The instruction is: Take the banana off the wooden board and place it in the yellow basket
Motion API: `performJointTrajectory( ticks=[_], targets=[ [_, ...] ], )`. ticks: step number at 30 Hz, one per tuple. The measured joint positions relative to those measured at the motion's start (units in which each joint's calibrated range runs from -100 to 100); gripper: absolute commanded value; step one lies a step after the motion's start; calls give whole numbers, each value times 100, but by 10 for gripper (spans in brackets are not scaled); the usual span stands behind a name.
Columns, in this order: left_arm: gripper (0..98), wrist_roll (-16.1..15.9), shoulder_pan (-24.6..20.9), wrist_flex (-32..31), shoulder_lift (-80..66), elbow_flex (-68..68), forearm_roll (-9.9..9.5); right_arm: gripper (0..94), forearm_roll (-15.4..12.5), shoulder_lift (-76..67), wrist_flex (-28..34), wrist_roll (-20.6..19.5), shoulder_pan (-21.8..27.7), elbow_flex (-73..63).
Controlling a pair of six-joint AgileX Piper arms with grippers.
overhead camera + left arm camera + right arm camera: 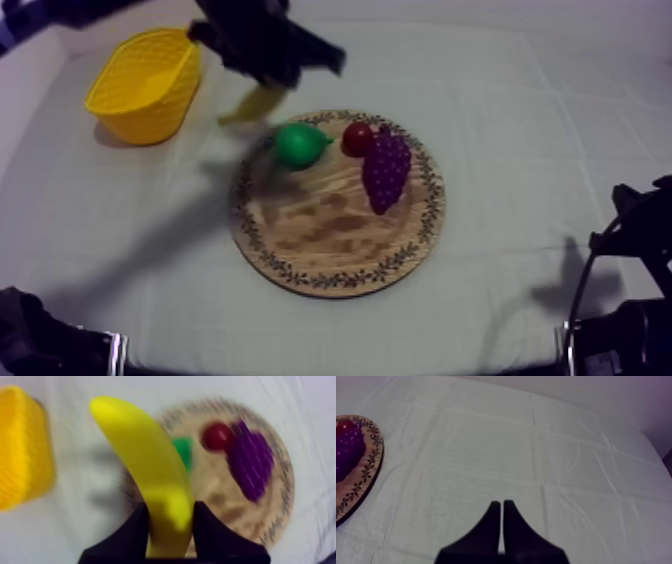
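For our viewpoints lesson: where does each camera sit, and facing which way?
Top view: above the table, slanting down on wooden board and yellow basket; left arm, right arm show.
Left wrist view: on left arm, looking down past its jaws, shut on the banana.
Right wrist view: on right arm, facing across the cloth; jaws shut.
Shared: all show board and grapes.

Yellow curved banana point(255, 104) is lifted off the cloth, pinched at one end by left gripper point(171, 508), between the upright yellow basket point(140, 122) at far left and the flat round board point(320, 235).
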Motion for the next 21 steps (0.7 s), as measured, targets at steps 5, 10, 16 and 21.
performJointTrajectory(
  ticks=[5, 10, 16, 21],
  targets=[
    [187, -314, -637, -57, 95, -551, -119, 3, 0, 0, 0, 1, 0, 0],
    [190, -645, -1390, -284, 430, -1159, -123, 3, 0, 0, 0, 1, 0, 0],
    [194, -871, -2134, -485, 917, -1600, -128, 3, 0, 0, 0, 1, 0, 0],
    [197, -898, -2579, -767, 1276, -1508, -105, 3, 0, 0, 0, 1, 0, 0]
  ],
)
